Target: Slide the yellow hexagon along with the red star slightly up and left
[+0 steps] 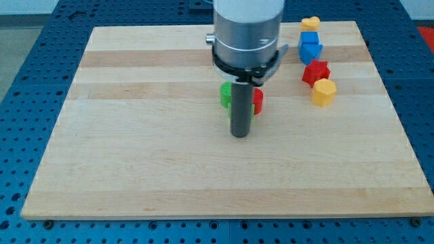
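Note:
The yellow hexagon sits at the view's upper right of the wooden board, touching the red star just above and left of it. My tip is near the board's middle, well to the left of and below both blocks. The rod stands in front of a green block and a red block, partly hiding them.
A blue block and a smaller blue block lie above the red star, with a yellow block at the top edge. The blue perforated table surrounds the board.

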You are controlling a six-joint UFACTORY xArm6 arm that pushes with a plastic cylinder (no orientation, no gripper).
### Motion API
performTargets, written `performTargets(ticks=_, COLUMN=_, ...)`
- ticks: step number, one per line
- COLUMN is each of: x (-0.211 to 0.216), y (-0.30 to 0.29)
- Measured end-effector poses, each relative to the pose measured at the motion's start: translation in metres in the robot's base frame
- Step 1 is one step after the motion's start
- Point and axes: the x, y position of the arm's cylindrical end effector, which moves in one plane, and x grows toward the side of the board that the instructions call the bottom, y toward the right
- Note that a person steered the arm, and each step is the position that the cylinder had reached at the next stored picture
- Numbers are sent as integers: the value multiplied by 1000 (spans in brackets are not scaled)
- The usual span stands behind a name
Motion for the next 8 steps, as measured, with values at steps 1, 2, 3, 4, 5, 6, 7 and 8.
performTargets(ticks=1, x=-11, y=-9)
performTargets(ticks=2, x=-10, y=-9)
performTargets(ticks=3, x=-4, y=40)
performTargets(ticks=4, x=-4, y=109)
performTargets(ticks=5, x=-7, y=142)
performTargets(ticks=6, x=-38, y=147)
performTargets(ticks=7, x=-64, y=143)
performTargets(ticks=8, x=-64, y=152)
